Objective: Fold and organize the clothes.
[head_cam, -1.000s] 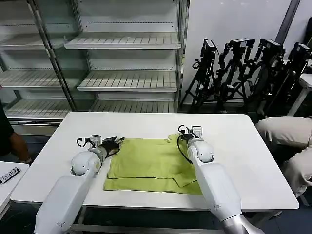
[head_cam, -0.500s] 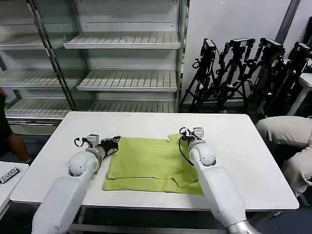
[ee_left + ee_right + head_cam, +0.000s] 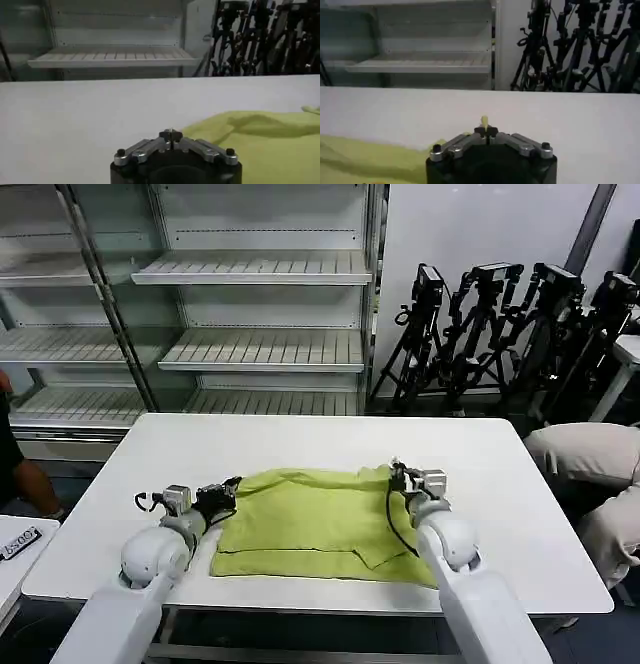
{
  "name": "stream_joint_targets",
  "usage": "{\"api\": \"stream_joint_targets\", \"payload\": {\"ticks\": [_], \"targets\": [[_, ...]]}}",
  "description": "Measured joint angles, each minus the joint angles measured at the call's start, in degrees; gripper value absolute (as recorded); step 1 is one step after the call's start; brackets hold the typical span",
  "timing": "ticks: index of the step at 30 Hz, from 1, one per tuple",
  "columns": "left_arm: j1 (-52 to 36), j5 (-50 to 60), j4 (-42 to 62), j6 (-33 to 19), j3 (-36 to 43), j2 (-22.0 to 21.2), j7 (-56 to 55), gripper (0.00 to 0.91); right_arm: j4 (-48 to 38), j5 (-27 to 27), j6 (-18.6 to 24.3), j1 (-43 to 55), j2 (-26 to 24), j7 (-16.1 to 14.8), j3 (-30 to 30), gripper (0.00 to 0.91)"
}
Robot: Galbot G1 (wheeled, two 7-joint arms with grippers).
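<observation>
We see an evenly bright scene, lit from overhead, with the white table [image 3: 300, 439] almost glowing and only soft, faint shadows along the edge of the T-shirt [image 3: 310, 519]. The tripods [image 3: 500, 334] stay dark against the pale wall. In both wrist views the shelves [image 3: 112, 55] behind look soft (out of focus), while the near metal reads sharp.

White table [image 3: 520, 514] — one garment on top

A lime yellow-green T-shirt [image 3: 300, 519] is partly lifted off the table, nearer its front edge than its back — folded, with a doubled layer along the side closest to that front edge.
</observation>
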Motion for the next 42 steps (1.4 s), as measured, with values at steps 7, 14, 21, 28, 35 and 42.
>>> {"api": "stream_joint_targets", "payload": {"ticks": [7, 14, 21, 28, 35, 42], "targets": [[4.5, 2.25, -3.92, -0.04, -1.3, 0.54, 0.06, 0.0, 6.6, -0.24, -0.02, -6.73, -1.81, 0.57, 0.83, 0.0], [7.53, 4.54, -6.65, 0.81, -1.83, 0.59, 0.15, 0.0, 9.91, -1.05, -0.03, -11.02, -2.16, 0.84, 0.97, 0.0], [8.73, 5.34, -7.83, 1.21, -2.8, 1.27, 0.41, 0.01, 12.57, -1.57, -0.18, -13.8, -2.69, 1.07, 1.4, 0.0], [9.05, 5.85, -8.22, 1.77, -2.78, 1.64, 0.67, 0.01, 14.8, -1.91, -0.2, -15.82, -3.07, 1.39, 2.07, 0.0], [10.26, 6.34, -9.27, 2.01, -2.43, 2.35, 0.92, 0.02, 15.25, -2.74, -0.08, -16.86, -3.08, 1.48, 2.54, 0.0], [11.99, 6.78, -11.33, 2.18, -3.09, 3.13, 0.24, 0.02, 15.2, -3.32, -0.08, -16.81, -3.09, 1.73, 2.17, 0.0]]}}
